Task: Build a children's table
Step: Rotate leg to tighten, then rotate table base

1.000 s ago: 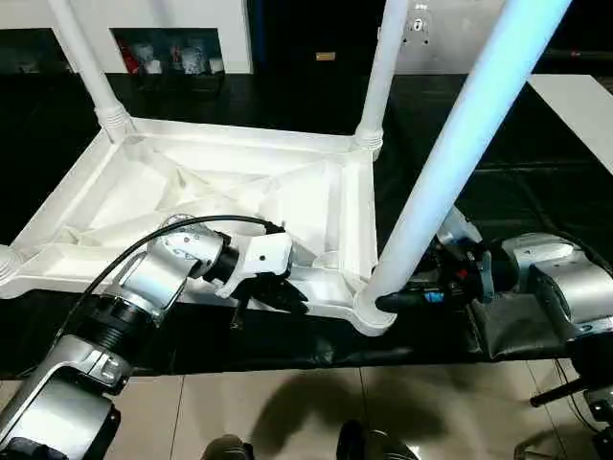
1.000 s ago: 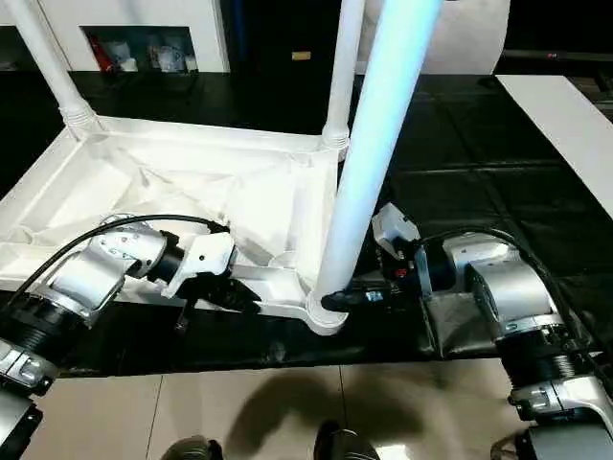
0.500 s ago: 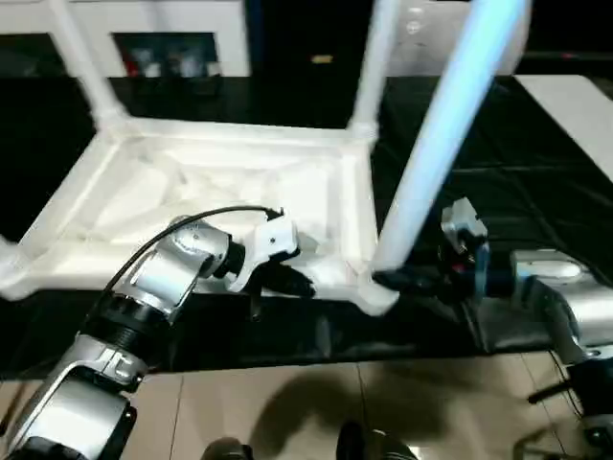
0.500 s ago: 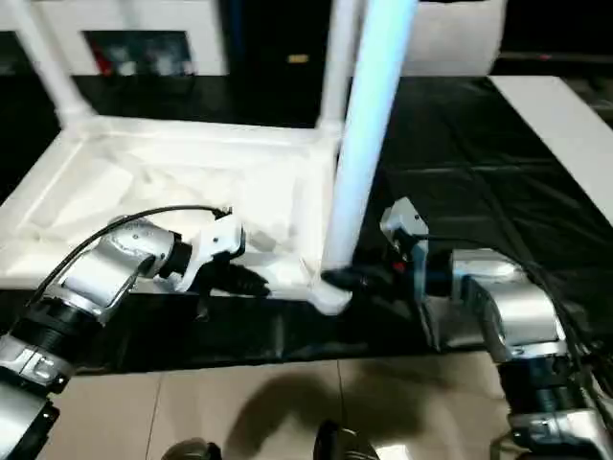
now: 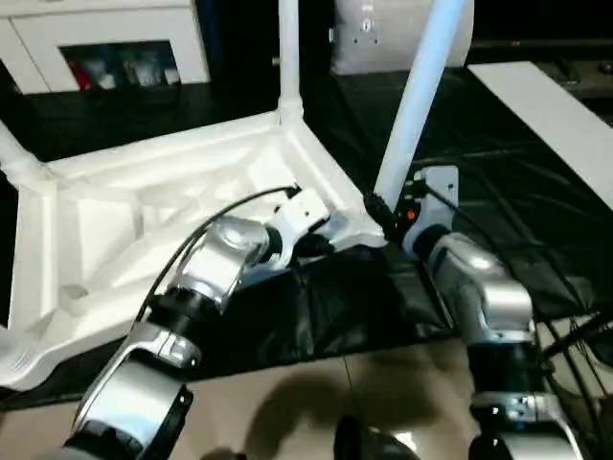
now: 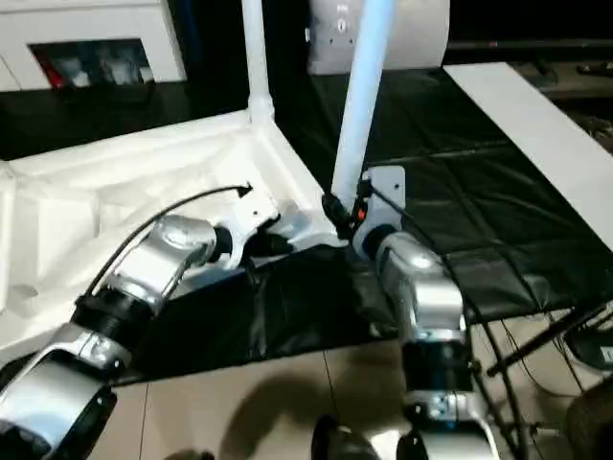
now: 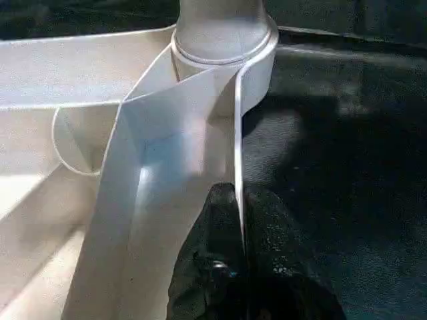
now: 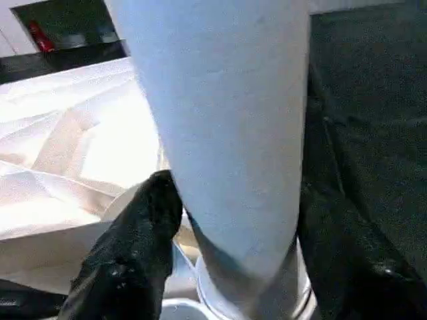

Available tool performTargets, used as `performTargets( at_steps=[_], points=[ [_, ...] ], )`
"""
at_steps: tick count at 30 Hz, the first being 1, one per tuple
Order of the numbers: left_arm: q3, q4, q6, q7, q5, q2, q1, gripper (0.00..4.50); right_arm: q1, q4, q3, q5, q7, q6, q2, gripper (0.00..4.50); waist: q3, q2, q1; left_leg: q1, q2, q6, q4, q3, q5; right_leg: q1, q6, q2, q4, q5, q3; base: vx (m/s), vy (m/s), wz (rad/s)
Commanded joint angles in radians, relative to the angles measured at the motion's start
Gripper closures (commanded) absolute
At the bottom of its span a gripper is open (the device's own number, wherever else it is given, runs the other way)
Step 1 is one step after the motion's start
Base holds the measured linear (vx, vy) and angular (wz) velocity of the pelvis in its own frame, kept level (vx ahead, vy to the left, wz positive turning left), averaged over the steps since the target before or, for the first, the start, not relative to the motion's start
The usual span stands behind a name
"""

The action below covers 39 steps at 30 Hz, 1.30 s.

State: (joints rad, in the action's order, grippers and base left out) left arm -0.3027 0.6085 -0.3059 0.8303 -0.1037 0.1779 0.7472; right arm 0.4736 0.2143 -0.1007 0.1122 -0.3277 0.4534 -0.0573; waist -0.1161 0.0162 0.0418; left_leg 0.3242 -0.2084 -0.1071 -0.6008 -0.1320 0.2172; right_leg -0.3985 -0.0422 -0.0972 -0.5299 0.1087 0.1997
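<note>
The children's table point(image 5: 144, 220) lies upside down on the black sheet, its ribbed underside facing up. A white leg point(image 5: 417, 105) stands in the near right corner socket. Another leg point(image 5: 288, 57) rises from the far corner, and a third point(image 5: 19, 158) from the left one. My right gripper point(image 5: 376, 206) is at the foot of the near leg, with a black finger point(image 8: 133, 253) pressed against each side of the tube. My left gripper point(image 5: 321, 246) is shut on the thin rim wall point(image 7: 237, 133) of the top, just beside that socket.
The black-sheeted work table point(image 5: 498, 172) runs on to the right, and its sheet is bunched up point(image 5: 335, 297) under my forearms. A white board point(image 5: 546, 115) lies at the far right. White cabinets point(image 5: 115, 38) stand behind. Tiled floor point(image 5: 287, 402) lies in front, with cables point(image 5: 575, 335) at right.
The whole view has swung, so the table top now lies at an angle. Both grippers stay at the same corner, the right on the leg's foot and the left on the rim.
</note>
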Motion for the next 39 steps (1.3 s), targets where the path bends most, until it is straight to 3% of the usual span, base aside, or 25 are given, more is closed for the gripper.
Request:
performTargets(
  at_steps=[1, 2, 3, 4, 5, 6, 7, 8, 10, 14, 15, 17, 20, 21, 23, 27, 28, 29, 30, 31, 33, 35, 36, 37, 39],
  points=[
    [-0.008, -0.004, 0.088, -0.028, -0.011, -0.001, 0.019, 4.5, -0.036, -0.041, 0.079, 0.0, -0.047, 0.005, -0.002, 1.36, 0.075, -0.033, -0.016, 0.003, 0.048, 0.063, 0.044, -0.028, 0.258, 0.044, 0.061, -0.064, 0.117, 0.739, -0.039, 0.093, 0.025, 0.1],
    [-0.009, 0.003, 0.107, -0.029, -0.013, 0.003, 0.019, 4.5, -0.045, -0.055, 0.078, -0.002, -0.046, 0.006, -0.009, 1.27, 0.093, -0.024, -0.027, 0.043, 0.033, 0.089, 0.058, -0.017, 0.164, 0.082, 0.087, -0.067, 0.096, 0.674, -0.044, 0.052, 0.004, -0.07],
    [-0.01, 0.004, 0.114, -0.029, -0.014, 0.005, 0.019, 4.5, -0.049, -0.059, 0.08, -0.004, -0.046, 0.006, -0.013, 1.15, 0.099, -0.01, -0.04, 0.035, 0.019, 0.094, 0.064, -0.012, 0.122, 0.075, 0.072, -0.07, 0.093, 0.61, -0.049, 0.0, 0.0, 0.0],
    [-0.012, 0.01, 0.146, -0.028, -0.018, 0.013, 0.017, 4.5, -0.068, -0.084, 0.085, -0.013, -0.046, 0.01, -0.032, 1.04, 0.1, -0.006, -0.04, 0.029, -0.008, 0.101, 0.067, -0.005, 0.057, 0.059, -0.014, -0.058, 0.071, 0.433, -0.057, 0.0, 0.0, 0.0],
    [-0.01, 0.011, 0.158, -0.024, -0.016, 0.02, 0.014, 4.5, -0.088, -0.107, 0.087, -0.017, -0.044, 0.004, -0.047, 0.97, 0.102, -0.005, -0.041, 0.032, -0.012, 0.102, 0.067, -0.004, 0.049, 0.062, -0.036, -0.057, 0.063, 0.396, -0.059, 0.0, 0.0, 0.0],
    [-0.008, 0.011, 0.164, -0.02, -0.014, 0.025, 0.013, 4.06, -0.101, -0.122, 0.088, -0.019, -0.043, -0.001, -0.057, 0.87, 0.108, -0.007, -0.045, 0.03, -0.013, 0.109, 0.065, -0.007, 0.033, 0.063, -0.071, -0.059, 0.051, 0.341, -0.064, 0.0, 0.0, 0.0],
    [-0.002, -0.003, 0.149, 0.007, 0.002, 0.031, 0.005, 3.96, -0.121, -0.15, 0.084, -0.012, -0.054, 0.0, -0.072, 0.77, 0.111, -0.006, -0.048, 0.031, -0.014, 0.113, 0.063, -0.006, 0.018, 0.064, -0.087, -0.06, 0.045, 0.316, -0.067, 0.0, 0.0, 0.0],
    [0.01, -0.02, 0.153, 0.028, 0.018, 0.037, -0.01, 3.92, -0.143, -0.187, 0.081, -0.002, -0.079, -0.001, -0.087, 0.65, 0.118, -0.007, -0.055, 0.043, -0.012, 0.142, 0.057, -0.005, -0.052, 0.069, -0.121, -0.057, 0.026, 0.222, -0.075, 0.0, 0.0, 0.0],
    [0.024, -0.043, 0.155, 0.045, 0.035, 0.044, -0.028, 3.71, -0.167, -0.228, 0.075, 0.014, -0.11, -0.002, -0.101, 0.49, 0.12, -0.01, -0.062, 0.048, -0.006, 0.164, 0.054, -0.01, -0.061, 0.073, -0.137, -0.059, 0.02, 0.199, -0.078, 0.0, 0.0, 0.0],
    [0.041, -0.113, 0.158, 0.063, 0.064, 0.07, -0.072, 3.48, -0.203, -0.311, 0.079, 0.046, -0.164, 0.005, -0.144, 0.21, 0.123, -0.014, -0.077, 0.049, -0.007, 0.151, 0.055, -0.018, -0.037, 0.073, -0.108, -0.056, 0.025, 0.271, -0.082, 0.0, 0.0, 0.0],
    [0.049, -0.152, 0.14, 0.06, 0.072, 0.081, -0.087, 3.4, -0.21, -0.332, 0.088, 0.053, -0.185, 0.021, -0.166, 0.11, 0.115, -0.013, -0.079, 0.044, -0.006, 0.139, 0.058, -0.022, 0.003, 0.067, -0.09, -0.053, 0.036, 0.338, -0.08, 0.0, 0.0, 0.0],
    [0.059, -0.205, 0.115, 0.058, 0.082, 0.097, -0.109, 3.15, -0.219, -0.357, 0.098, 0.055, -0.197, 0.046, -0.19, 0.01, 0.114, -0.017, -0.084, 0.038, -0.004, 0.116, 0.059, -0.027, 0.046, 0.063, -0.053, -0.052, 0.048, 0.425, -0.079, 0.0, 0.0, 0.0],
    [0.071, -0.339, 0.077, 0.082, 0.084, 0.162, -0.176, 2.93, -0.228, -0.391, 0.108, 0.074, -0.249, 0.086, -0.231, 0.0, 0.111, -0.014, -0.085, 0.03, 0.0, 0.093, 0.058, -0.027, 0.105, 0.053, 0.008, -0.048, 0.068, 0.526, -0.069, 0.0, 0.0, 0.0],
    [0.083, -0.41, 0.042, 0.104, 0.096, 0.196, -0.211, 2.79, -0.227, -0.412, 0.116, 0.093, -0.282, 0.108, -0.249, 0.0, 0.115, -0.023, -0.083, 0.032, -0.002, 0.086, 0.059, -0.025, 0.119, 0.057, 0.026, -0.048, 0.067, 0.539, -0.066, 0.0, 0.0, 0.0],
    [0.095, -0.465, 0.009, 0.121, 0.11, 0.222, -0.239, 2.69, -0.223, -0.431, 0.127, 0.111, -0.308, 0.131, -0.261, 0.0, 0.114, -0.014, -0.083, 0.028, -0.003, 0.085, 0.058, -0.025, 0.132, 0.047, 0.039, -0.045, 0.074, 0.552, -0.064, 0.0, 0.0, 0.0],
    [0.1, -0.656, -0.127, 0.208, 0.18, 0.326, -0.34, 2.53, -0.18, -0.446, 0.175, 0.144, -0.335, 0.185, -0.262, 0.0, 0.114, -0.018, -0.076, 0.028, -0.011, 0.073, 0.064, -0.017, 0.166, 0.048, 0.027, -0.047, 0.072, 0.551, -0.061, 0.0, 0.0, 0.0],
    [0.097, -0.7, -0.16, 0.231, 0.195, 0.352, -0.369, 2.53, -0.157, -0.419, 0.186, 0.136, -0.324, 0.174, -0.239, 0.0, 0.116, -0.014, -0.076, 0.02, -0.012, 0.066, 0.061, -0.019, 0.18, 0.042, 0.019, -0.05, 0.071, 0.556, -0.063, 0.0, 0.0, 0.0],
    [0.096, -0.706, -0.164, 0.233, 0.197, 0.356, -0.373, 2.53, -0.153, -0.412, 0.188, 0.133, -0.321, 0.17, -0.234, 0.0, 0.114, -0.015, -0.073, 0.021, -0.011, 0.065, 0.063, -0.018, 0.186, 0.043, 0.018, -0.048, 0.074, 0.565, -0.062, 0.0, 0.0, 0.0],
    [0.085, -0.768, -0.214, 0.256, 0.207, 0.399, -0.42, 2.53, -0.098, -0.326, 0.21, 0.095, -0.291, 0.117, -0.182, 0.0, 0.115, -0.013, -0.074, 0.017, -0.012, 0.058, 0.061, -0.016, 0.204, 0.041, 0.018, -0.052, 0.074, 0.578, -0.059, 0.0, 0.0, 0.0],
    [0.079, -0.797, -0.241, 0.264, 0.211, 0.421, -0.446, 2.53, -0.063, -0.264, 0.223, 0.075, -0.271, 0.087, -0.15, 0.0, 0.104, -0.013, -0.064, 0.021, -0.01, 0.056, 0.065, -0.015, 0.24, 0.042, 0.025, -0.048, 0.082, 0.613, -0.053, 0.0, 0.0, 0.0],
    [0.073, -0.815, -0.269, 0.268, 0.21, 0.441, -0.466, 2.53, -0.023, -0.191, 0.238, 0.053, -0.255, 0.052, -0.119, 0.0, 0.1, -0.009, -0.058, 0.0, -0.007, 0.043, 0.058, -0.014, 0.306, 0.036, 0.045, -0.051, 0.098, 0.668, -0.042, 0.0, 0.0, 0.0],
    [0.07, -0.823, -0.292, 0.266, 0.206, 0.45, -0.477, 2.53, 0.001, -0.145, 0.249, 0.04, -0.248, 0.027, -0.104, 0.0, 0.098, -0.006, -0.054, -0.006, -0.009, 0.043, 0.06, -0.011, 0.338, 0.038, 0.056, -0.045, 0.104, 0.676, -0.037, 0.0, 0.0, 0.0],
    [0.065, -0.814, -0.312, 0.245, 0.18, 0.453, -0.486, 2.53, 0.036, -0.075, 0.259, 0.021, -0.225, 0.001, -0.08, 0.0, 0.1, 0.001, -0.054, -0.019, -0.015, 0.04, 0.061, -0.009, 0.366, 0.036, 0.051, -0.045, 0.105, 0.654, -0.033, 0.0, 0.0, 0.0],
    [0.058, -0.806, -0.327, 0.228, 0.164, 0.46, -0.491, 2.53, 0.058, -0.031, 0.255, 0.022, -0.201, -0.006, -0.063, 0.0, 0.098, 0.004, -0.051, -0.013, -0.025, 0.04, 0.073, -0.001, 0.4, 0.052, 0.052, -0.042, 0.101, 0.631, -0.028, 0.0, 0.0, 0.0],
    [0.041, -0.788, -0.349, 0.205, 0.133, 0.475, -0.498, 2.53, 0.101, 0.063, 0.238, 0.008, -0.134, -0.051, -0.034, 0.0, 0.099, 0.006, -0.049, -0.007, -0.039, 0.034, 0.083, 0.006, 0.431, 0.061, 0.045, -0.045, 0.084, 0.597, -0.035, 0.0, 0.0, 0.0]
  ],
)
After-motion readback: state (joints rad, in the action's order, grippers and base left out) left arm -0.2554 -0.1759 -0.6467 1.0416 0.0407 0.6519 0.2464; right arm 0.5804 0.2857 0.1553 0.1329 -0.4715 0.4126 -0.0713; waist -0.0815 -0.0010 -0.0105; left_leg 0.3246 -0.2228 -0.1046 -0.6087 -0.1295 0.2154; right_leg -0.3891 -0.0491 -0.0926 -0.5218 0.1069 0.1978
